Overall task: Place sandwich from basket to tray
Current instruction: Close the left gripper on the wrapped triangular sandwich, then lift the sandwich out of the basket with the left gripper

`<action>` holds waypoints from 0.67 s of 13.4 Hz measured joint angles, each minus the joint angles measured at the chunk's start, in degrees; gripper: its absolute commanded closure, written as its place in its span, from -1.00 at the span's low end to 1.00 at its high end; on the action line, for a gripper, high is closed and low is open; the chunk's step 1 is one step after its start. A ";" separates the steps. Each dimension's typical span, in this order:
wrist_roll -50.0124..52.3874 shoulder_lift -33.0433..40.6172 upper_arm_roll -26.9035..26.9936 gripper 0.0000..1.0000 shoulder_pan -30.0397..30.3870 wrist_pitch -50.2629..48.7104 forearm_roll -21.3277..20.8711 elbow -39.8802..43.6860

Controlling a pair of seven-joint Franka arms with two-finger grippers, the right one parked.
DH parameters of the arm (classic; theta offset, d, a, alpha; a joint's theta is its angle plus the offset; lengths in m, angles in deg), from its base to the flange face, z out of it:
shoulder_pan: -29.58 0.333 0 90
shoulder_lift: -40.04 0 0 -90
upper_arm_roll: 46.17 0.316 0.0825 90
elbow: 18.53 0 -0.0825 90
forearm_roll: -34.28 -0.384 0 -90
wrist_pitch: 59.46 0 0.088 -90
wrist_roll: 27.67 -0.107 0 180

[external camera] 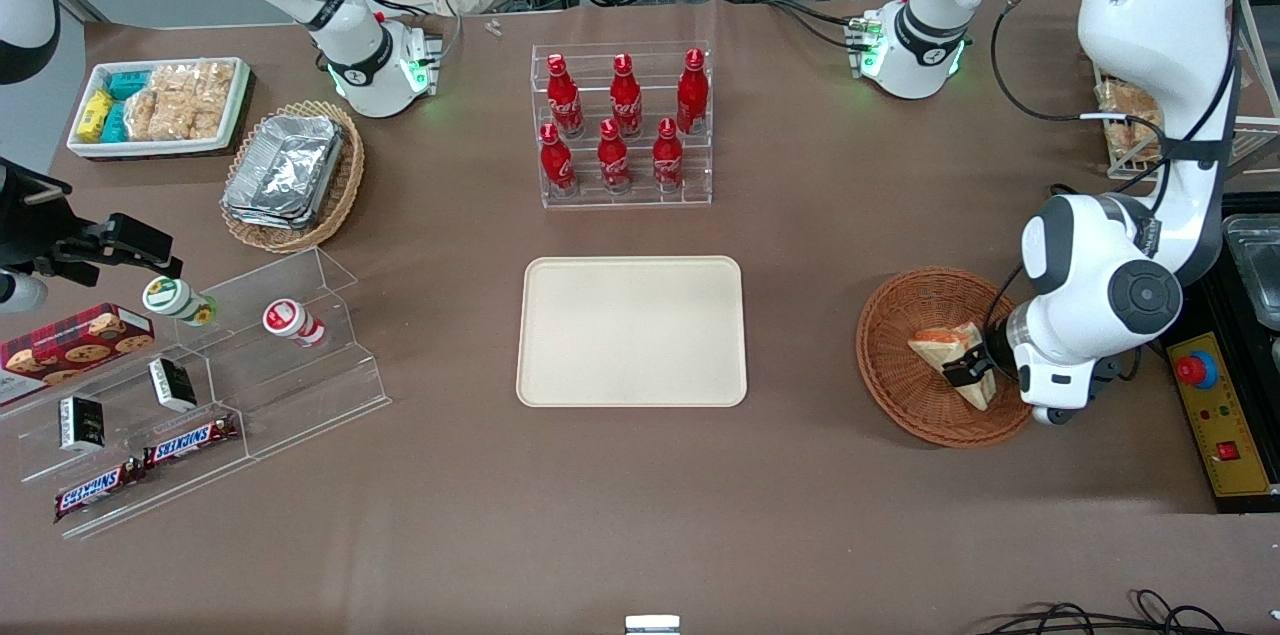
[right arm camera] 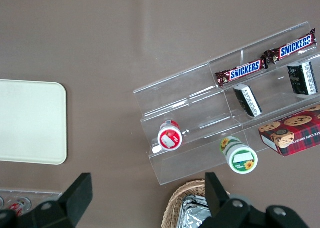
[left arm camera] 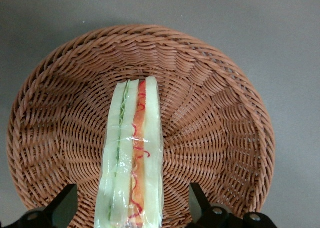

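None of the transfer is done yet, as far as I can see: the sandwich (external camera: 955, 358) sits in the basket (external camera: 900, 385) and the tray (external camera: 632, 332) is bare. The gripper (external camera: 968, 367) is down over the basket, right at the sandwich, with the working arm's wrist hanging over the basket rim at roughly 3 o'clock from the basket's centre in the front view. From the wrist camera the sandwich (left arm camera: 132, 158) stands on edge, filling layers up, running through the middle of the basket (left arm camera: 225, 103), and the two fingertips (left arm camera: 62, 205) flank it with a clear gap of wicker showing on each side. So the jaws are spread wide and grasping nothing; no contact with the wrap that I can make out. My read: approach and alignment look finished, the pinch is not made. Left to do: close on the bread faces, lift clear of the rim, carry toward the tray, which lies at about 9 o'clock from the basket in the front view and well apart from it, set down, release. The wedge is soft and clear-wrapped, so I'd guess a hard squeeze deforms it and a light one lets the film slip. Nothing stands on the table between basket and tray.
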 measured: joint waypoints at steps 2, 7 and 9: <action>1.97 -0.84 -0.02 -0.70 -0.09 0.70 0.00 -0.06; 7.37 -3.28 -0.20 0.92 -0.59 4.37 0.00 -0.07; 9.17 -3.28 -0.20 1.00 -0.59 4.54 0.00 0.28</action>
